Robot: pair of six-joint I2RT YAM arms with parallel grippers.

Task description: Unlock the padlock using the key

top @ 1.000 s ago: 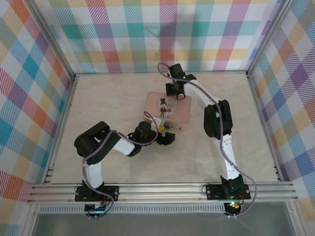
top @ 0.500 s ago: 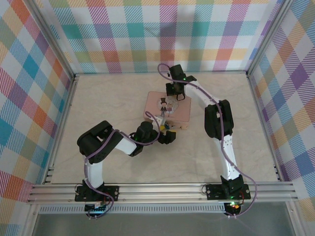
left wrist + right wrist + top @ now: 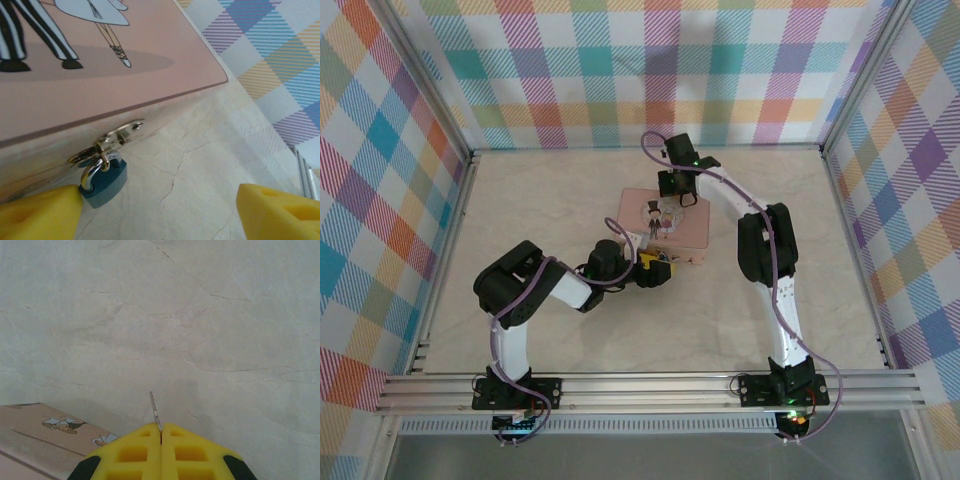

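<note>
At the tin's front edge, my left gripper [image 3: 160, 215] stands with jaws apart. The blue padlock [image 3: 106, 180] is just beside one finger, hanging from the hasp [image 3: 117, 136] of the pink tin [image 3: 100, 75]; I judge the gripper is placed to steady the lock. Farther right, by the tin's far side above the table [image 3: 200, 315], my right gripper [image 3: 161, 440] is clamped on the key [image 3: 156, 412], blade poking forward, kept ready for insertion.
</note>
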